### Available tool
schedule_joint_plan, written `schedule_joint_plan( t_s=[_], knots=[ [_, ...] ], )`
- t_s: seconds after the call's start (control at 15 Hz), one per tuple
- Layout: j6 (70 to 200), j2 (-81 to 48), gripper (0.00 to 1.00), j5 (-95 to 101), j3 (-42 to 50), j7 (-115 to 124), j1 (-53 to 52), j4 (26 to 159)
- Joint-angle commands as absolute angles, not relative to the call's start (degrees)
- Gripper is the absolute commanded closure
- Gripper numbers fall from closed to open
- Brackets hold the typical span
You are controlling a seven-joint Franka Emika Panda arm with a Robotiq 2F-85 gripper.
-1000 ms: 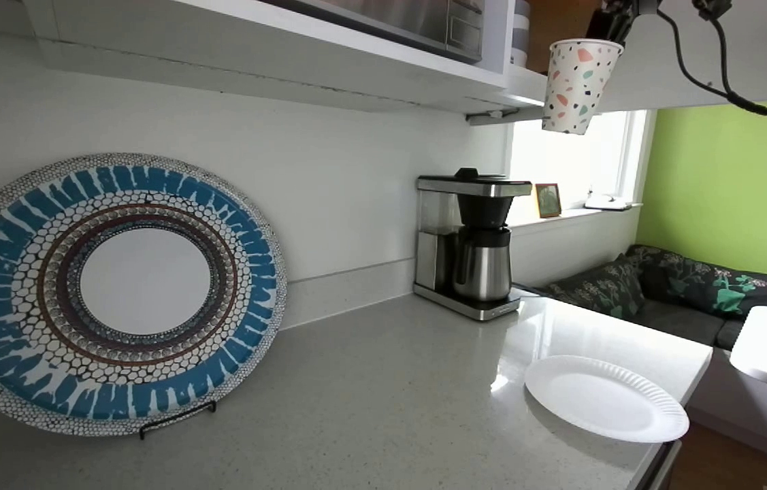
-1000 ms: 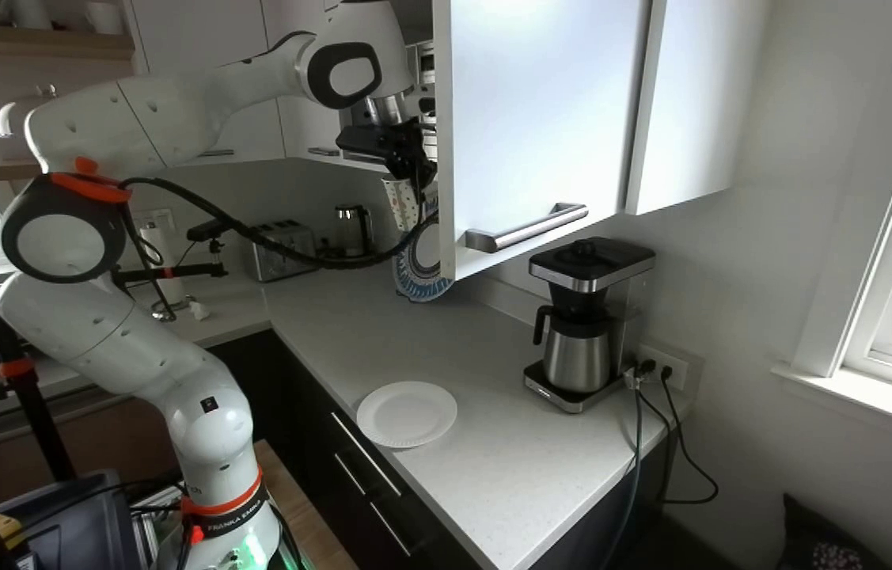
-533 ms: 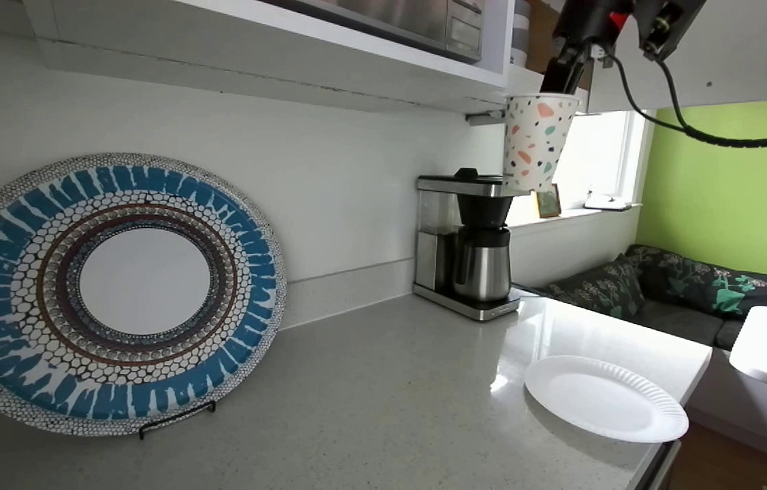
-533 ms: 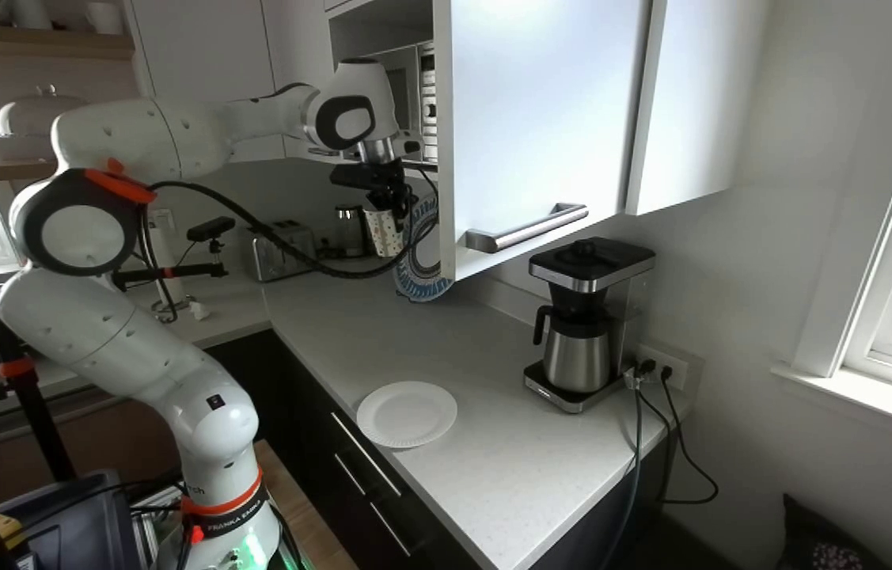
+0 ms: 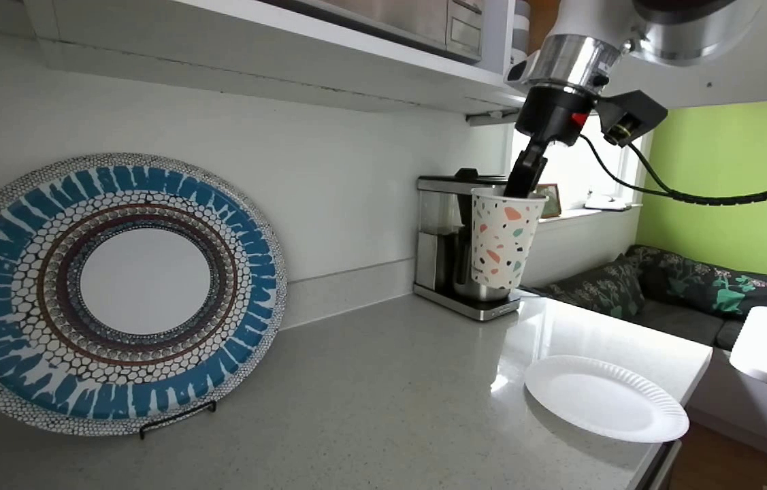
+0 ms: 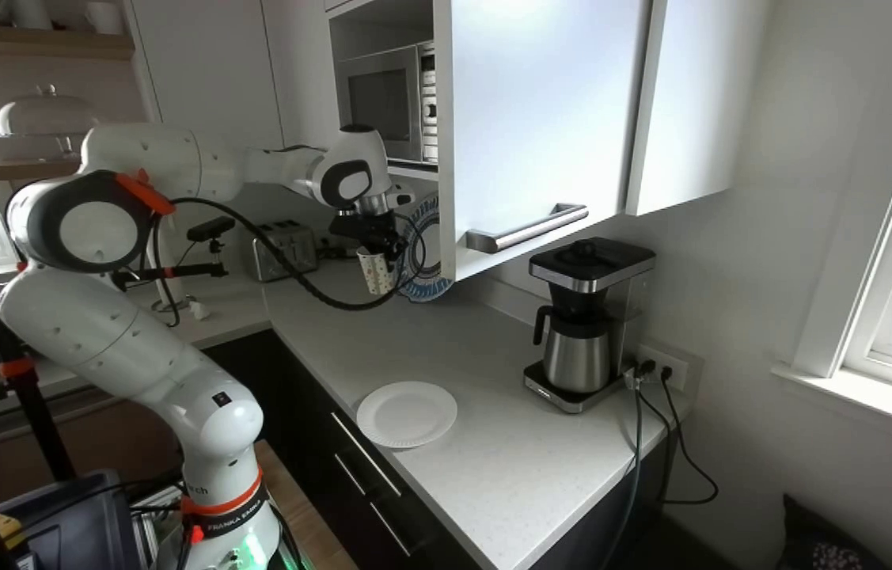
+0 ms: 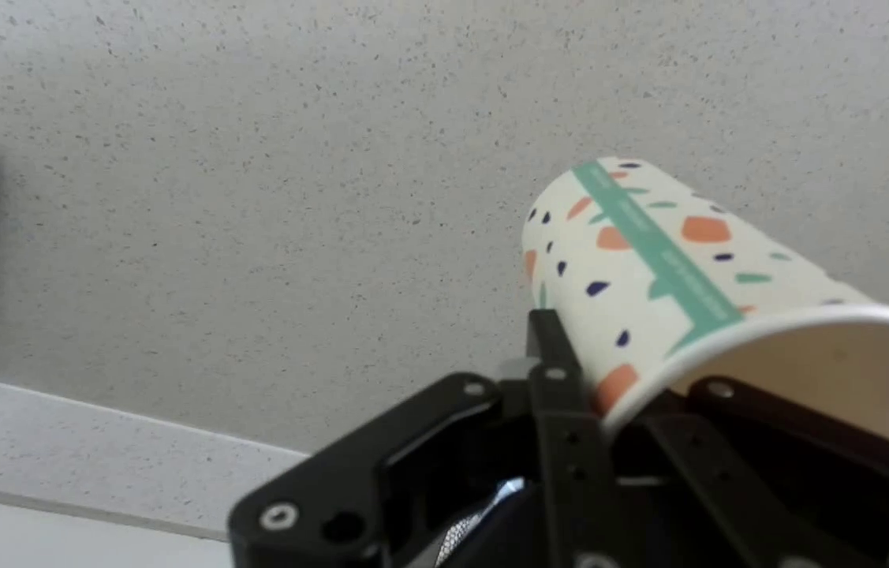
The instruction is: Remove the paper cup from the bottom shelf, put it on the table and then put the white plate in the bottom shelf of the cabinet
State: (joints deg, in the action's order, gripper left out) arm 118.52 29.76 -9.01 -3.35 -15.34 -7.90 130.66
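Coffee maker [image 6: 592,324], steel carafe. In an exterior view: wall outlet [image 6: 677,372] just right of it; microwave [image 6: 382,107] up and left; blue-ringed platter [image 6: 433,244] left; toaster [image 6: 297,245] farther left.

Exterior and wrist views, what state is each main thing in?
White paper cup with coloured speckles: held, slightly tilted, above the light grey countertop.
Black gripper: closed on the cup's wall.
Plain white round plate: face up on the countertop.
Blue and brown patterned plate: propped on a black wire stand.
Black and steel coffee maker: upright, steel carafe in place.
White cabinet door: swung open.
Silver microwave: door shut.
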Motion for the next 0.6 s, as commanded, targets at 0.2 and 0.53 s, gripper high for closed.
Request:
schedule_joint_plan(
  t_s=[0.2,0.53],
  knots=[
    [128.21,30.13,1.00,-10.25,-3.84,-15.31,-11.43,140.80],
    [128.54,29.43,0.98,-8.90,-3.52,-15.08,-11.86,140.78]
  ],
)
